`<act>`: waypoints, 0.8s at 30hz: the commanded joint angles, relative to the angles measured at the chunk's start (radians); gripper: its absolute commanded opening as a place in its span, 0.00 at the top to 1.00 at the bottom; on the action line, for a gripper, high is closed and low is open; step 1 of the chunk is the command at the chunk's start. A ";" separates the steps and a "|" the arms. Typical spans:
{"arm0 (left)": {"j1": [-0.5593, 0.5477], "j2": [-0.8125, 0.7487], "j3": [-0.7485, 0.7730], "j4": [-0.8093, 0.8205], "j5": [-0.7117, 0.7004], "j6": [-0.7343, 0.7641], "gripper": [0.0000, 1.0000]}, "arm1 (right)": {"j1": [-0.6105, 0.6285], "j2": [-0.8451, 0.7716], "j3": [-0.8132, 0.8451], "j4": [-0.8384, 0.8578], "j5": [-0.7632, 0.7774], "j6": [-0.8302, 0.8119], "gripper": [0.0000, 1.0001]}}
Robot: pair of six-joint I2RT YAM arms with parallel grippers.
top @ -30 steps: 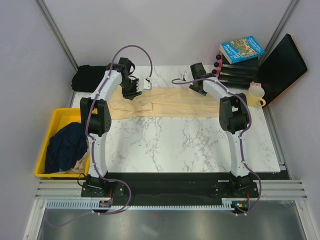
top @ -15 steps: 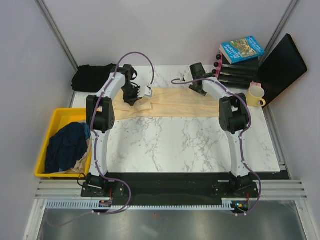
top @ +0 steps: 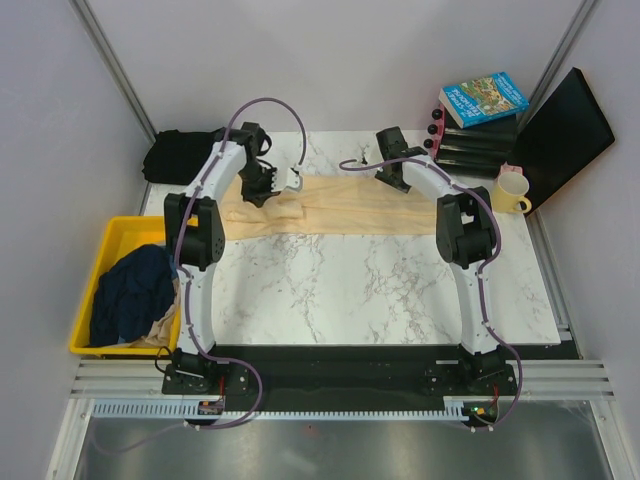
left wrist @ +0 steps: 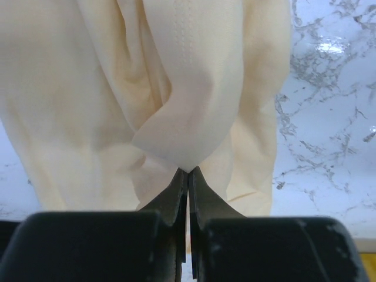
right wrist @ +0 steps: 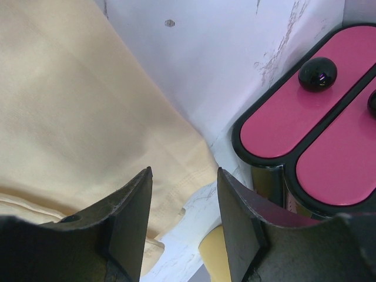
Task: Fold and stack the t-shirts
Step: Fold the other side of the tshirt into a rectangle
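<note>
The pale cream-yellow t-shirt (top: 350, 212) lies as a long folded strip across the far half of the marble table. My left gripper (top: 266, 190) is at its left end, shut on a raised fold of that cloth (left wrist: 188, 135), which peaks at the fingertips (left wrist: 188, 171). Over the strip's far right corner (right wrist: 88, 117) hangs my right gripper (right wrist: 184, 170), open, with nothing between its fingers. A black t-shirt (top: 180, 155) lies folded on the table's far left corner. The dark navy t-shirt (top: 130, 295) lies crumpled in the yellow bin (top: 130, 228).
The yellow bin stands off the table's left edge. At the far right are black boxes with pink lids (right wrist: 305, 111), a blue book (top: 483, 98) on top of them, a yellow mug (top: 511, 192) and a black board (top: 562, 135).
My left gripper has closed on the cream shirt's left end and pinched up a fold, bunching the cloth there. The right arm has barely moved.
</note>
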 commanded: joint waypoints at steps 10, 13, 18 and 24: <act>-0.005 -0.089 0.028 -0.269 0.023 0.074 0.96 | 0.011 -0.030 0.038 -0.012 -0.020 -0.027 0.44; -0.014 -0.110 -0.010 -0.280 0.036 0.094 0.96 | 0.013 -0.032 0.037 -0.015 -0.023 -0.039 0.44; -0.026 -0.147 -0.050 -0.280 0.057 0.135 0.96 | 0.014 -0.032 0.037 -0.015 -0.020 -0.047 0.44; -0.051 -0.184 -0.072 -0.279 0.109 0.109 0.98 | 0.017 -0.038 0.026 -0.018 -0.018 -0.038 0.44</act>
